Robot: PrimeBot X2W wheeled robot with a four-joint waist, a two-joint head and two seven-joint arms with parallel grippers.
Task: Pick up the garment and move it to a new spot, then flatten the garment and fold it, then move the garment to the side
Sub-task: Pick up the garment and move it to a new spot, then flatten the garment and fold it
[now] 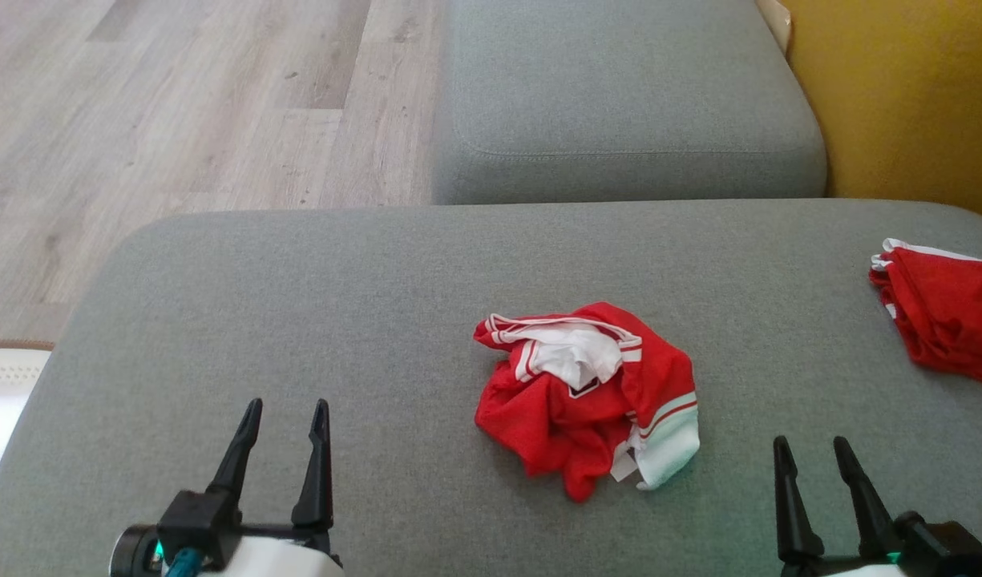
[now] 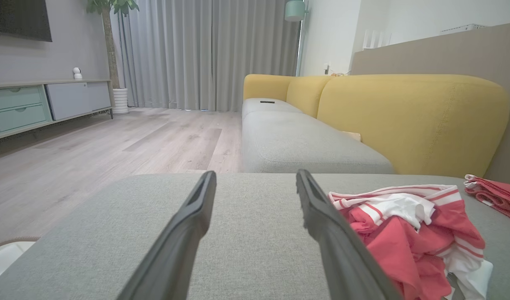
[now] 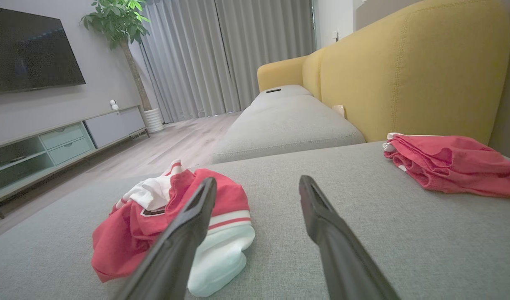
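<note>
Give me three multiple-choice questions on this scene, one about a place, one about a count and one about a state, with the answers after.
1. Where does the crumpled garment lie?
A. in a basket
B. on the grey cushion
C. on a table

2. How many red garments lie on that cushion?
A. one
B. two
C. four

3. How do the left gripper and the right gripper stand?
A. both open, holding nothing
B. both shut on cloth
C. left shut, right open

Answers:
1 B, grey fabric lies all round it.
2 B, a second red garment lies at the right edge.
3 A, each pair of fingers is spread, with bare cushion between them.
</note>
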